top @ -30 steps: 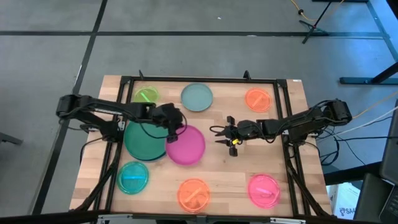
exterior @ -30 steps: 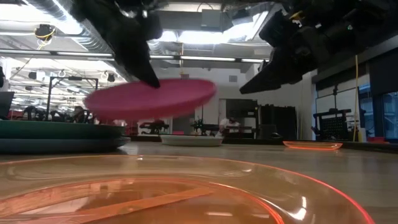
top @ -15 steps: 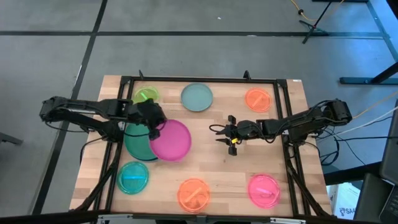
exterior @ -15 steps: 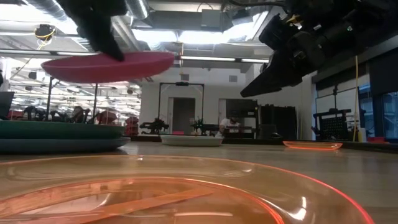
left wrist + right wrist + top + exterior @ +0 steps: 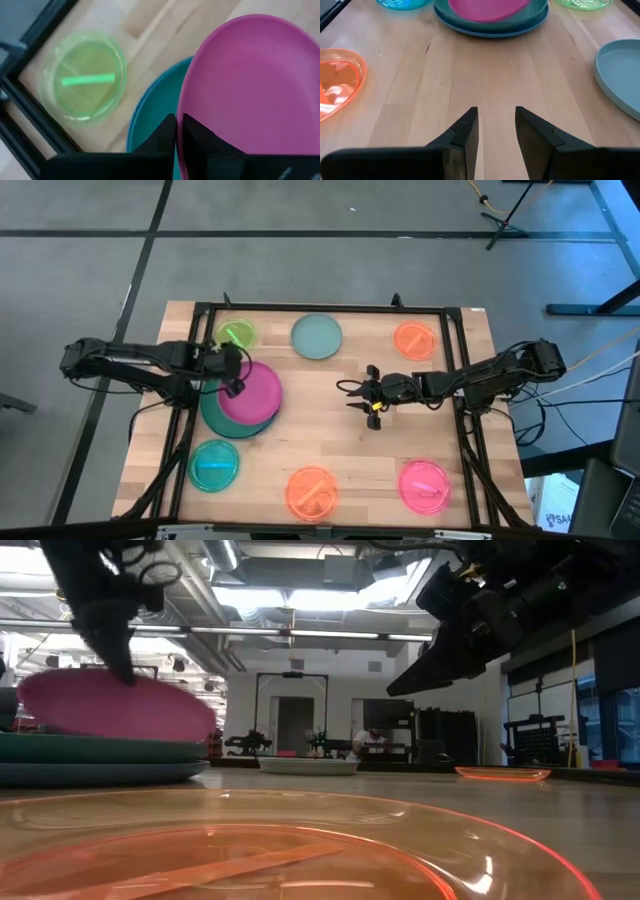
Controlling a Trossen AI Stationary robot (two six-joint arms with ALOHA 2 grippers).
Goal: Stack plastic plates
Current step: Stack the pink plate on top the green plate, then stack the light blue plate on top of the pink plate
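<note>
My left gripper (image 5: 232, 372) is shut on the large magenta plate (image 5: 252, 390), which sits tilted over the dark green plate (image 5: 222, 418). The green plate lies on a blue one (image 5: 150, 117). In the low view the magenta plate (image 5: 115, 708) hangs low over the green stack (image 5: 100, 755); whether they touch I cannot tell. My right gripper (image 5: 352, 395) hovers open over the middle of the table, and its fingers (image 5: 470, 125) stand over bare wood. The other plates lie flat: lime (image 5: 235, 335), pale teal (image 5: 316, 336), orange (image 5: 415, 338), cyan (image 5: 214, 465), orange (image 5: 312, 492) and pink (image 5: 425, 485). My left gripper pinches the magenta plate by its rim (image 5: 184, 120) on the side toward the table's left edge, one finger over the plate's face and one under it. The fingers (image 5: 112, 645) come from above, slanting down. The plate sits tilted, sloping down away from the fingers.
A black frame (image 5: 200, 310) runs around the wooden tabletop. Bare wood lies between the stack and my right gripper (image 5: 496, 117). The near orange plate (image 5: 300, 850) fills the low view's foreground. The room with racks lies beyond the far edge.
My left gripper has carried the magenta plate toward the table's left edge, from over the middle of the table to above the green plate. The plate has stayed tilted and is now over the stack.
</note>
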